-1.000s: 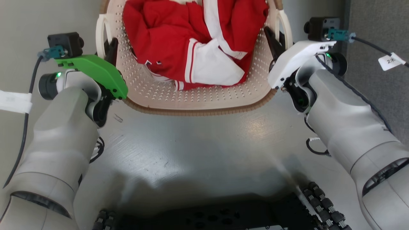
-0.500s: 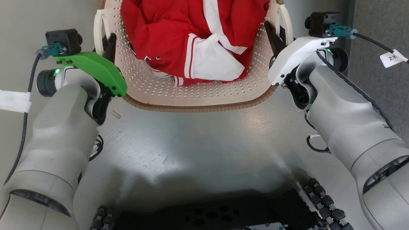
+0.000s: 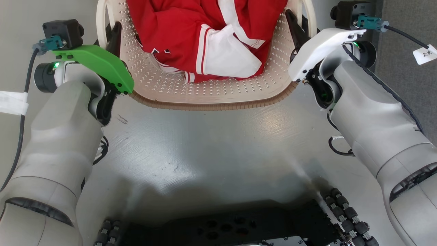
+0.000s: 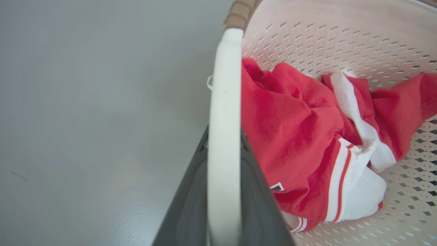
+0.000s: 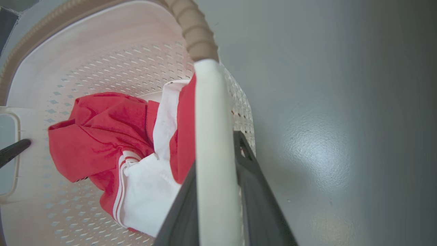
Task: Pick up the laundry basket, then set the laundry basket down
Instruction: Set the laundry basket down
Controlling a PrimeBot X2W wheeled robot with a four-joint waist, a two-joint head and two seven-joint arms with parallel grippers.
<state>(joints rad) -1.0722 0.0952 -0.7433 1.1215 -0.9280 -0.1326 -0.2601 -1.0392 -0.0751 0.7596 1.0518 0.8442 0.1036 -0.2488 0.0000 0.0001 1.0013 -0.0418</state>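
We are clamping left gripper (image 3: 112, 30) on left handle (image 3: 99, 21) | basket (image 3: 211, 105), holding red-white clothes (image 3: 205, 30), is sitting far centre between our arms, grey floor (image 3: 218, 147) nearer | right gripper (image 3: 299, 21) is clamping right handle (image 3: 311, 15)

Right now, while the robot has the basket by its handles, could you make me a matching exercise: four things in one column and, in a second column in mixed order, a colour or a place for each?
Things:
1. left gripper
2. right gripper
3. red and white garment
4. rim band

Colour or place:
A. brown
B. inside the laundry basket
C. has a green wrist cover
D. has a white wrist cover

Pairs: 1-C, 2-D, 3-B, 4-A
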